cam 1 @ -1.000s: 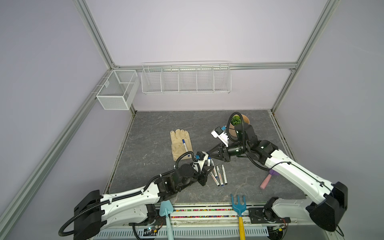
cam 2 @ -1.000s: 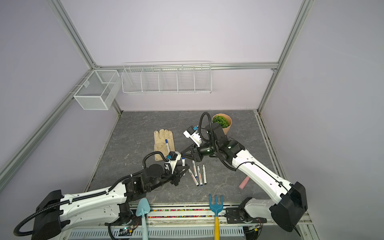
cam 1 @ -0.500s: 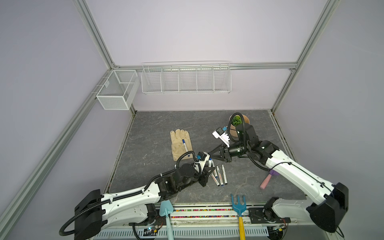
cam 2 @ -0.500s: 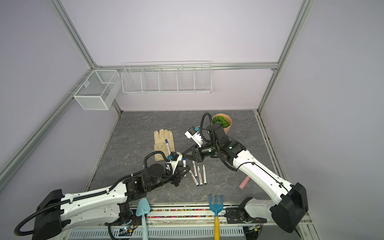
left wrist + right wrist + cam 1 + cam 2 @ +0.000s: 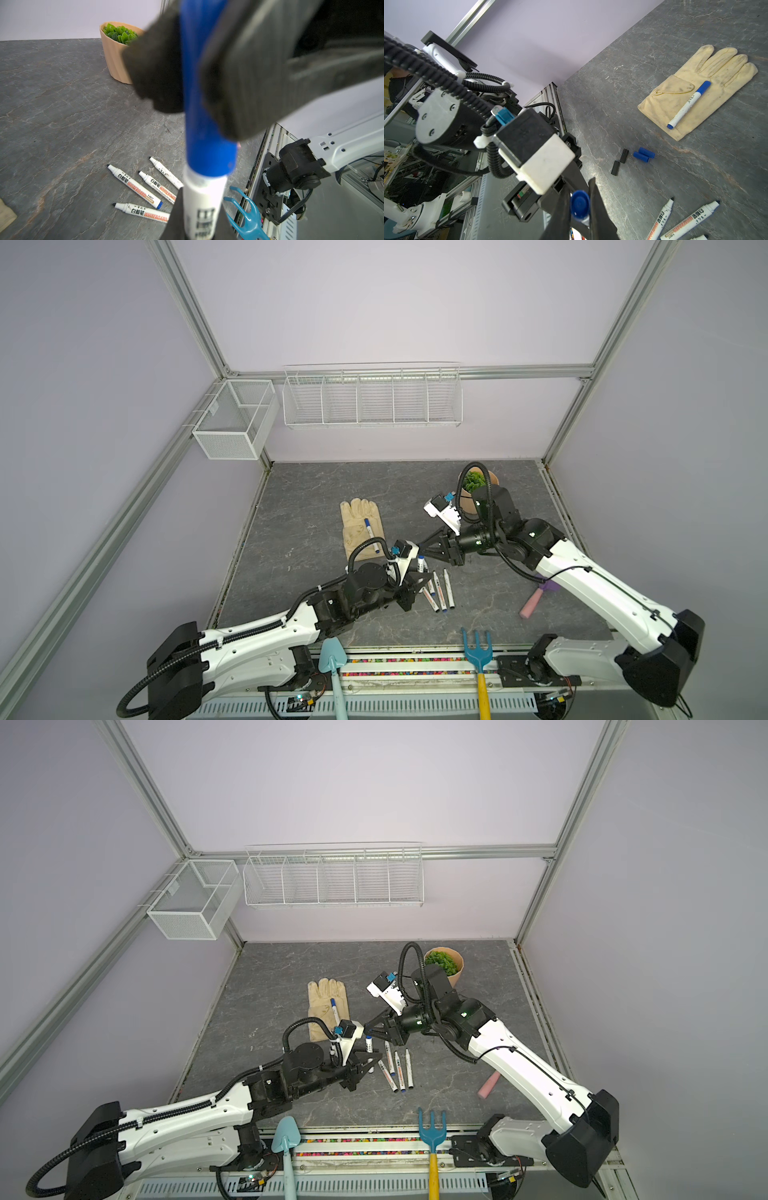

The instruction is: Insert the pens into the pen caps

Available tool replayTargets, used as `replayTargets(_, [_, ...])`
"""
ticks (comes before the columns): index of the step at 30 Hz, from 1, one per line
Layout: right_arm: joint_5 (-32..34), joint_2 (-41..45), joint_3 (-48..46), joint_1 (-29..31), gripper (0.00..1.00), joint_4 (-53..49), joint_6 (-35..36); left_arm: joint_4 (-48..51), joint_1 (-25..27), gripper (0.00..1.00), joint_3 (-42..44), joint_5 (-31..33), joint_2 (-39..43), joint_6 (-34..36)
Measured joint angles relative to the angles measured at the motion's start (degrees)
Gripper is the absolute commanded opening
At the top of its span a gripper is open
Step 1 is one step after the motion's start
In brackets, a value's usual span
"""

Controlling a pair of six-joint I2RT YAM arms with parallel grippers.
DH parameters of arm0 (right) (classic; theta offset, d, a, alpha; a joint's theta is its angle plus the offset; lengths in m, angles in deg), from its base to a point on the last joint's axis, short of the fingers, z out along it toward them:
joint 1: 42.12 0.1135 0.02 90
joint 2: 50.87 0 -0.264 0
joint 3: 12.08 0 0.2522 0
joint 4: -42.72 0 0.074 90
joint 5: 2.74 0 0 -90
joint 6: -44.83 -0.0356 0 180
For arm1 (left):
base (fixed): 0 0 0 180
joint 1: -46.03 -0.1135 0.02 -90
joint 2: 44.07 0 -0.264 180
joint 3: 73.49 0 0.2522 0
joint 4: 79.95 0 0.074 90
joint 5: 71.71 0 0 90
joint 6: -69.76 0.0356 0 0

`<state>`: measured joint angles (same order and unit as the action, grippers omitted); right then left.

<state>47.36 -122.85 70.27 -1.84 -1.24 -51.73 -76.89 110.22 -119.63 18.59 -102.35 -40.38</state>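
My left gripper (image 5: 202,199) is shut on a white pen (image 5: 204,207) and holds it upright above the table. A blue pen cap (image 5: 207,124) sits over that pen's tip, with my right gripper (image 5: 579,191) shut on it (image 5: 579,205). In both top views the two grippers meet at the table's middle, right gripper (image 5: 422,549) just above left gripper (image 5: 417,578). Several uncapped pens (image 5: 135,185) lie beside them (image 5: 438,591). Two blue pen caps (image 5: 643,154) and two black ones (image 5: 624,155) lie loose. A capped pen (image 5: 688,104) rests on the glove (image 5: 357,526).
A potted plant (image 5: 478,483) stands behind the right arm. A pink stick (image 5: 532,603) lies at the right. A blue trowel (image 5: 332,659) and a blue hand rake (image 5: 477,649) lean at the front edge. Wire baskets (image 5: 372,396) hang on the back wall.
The right arm's elbow has shifted a little right. Otherwise both arms keep the same pose and both grips are unchanged.
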Motion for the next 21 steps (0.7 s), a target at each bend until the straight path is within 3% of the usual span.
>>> replayTargets(21, [-3.39, -0.26, -1.55, -1.36, 0.07, -0.17, -2.05, 7.50, -0.22, 0.00, 0.20, 0.48, 4.59, 1.31])
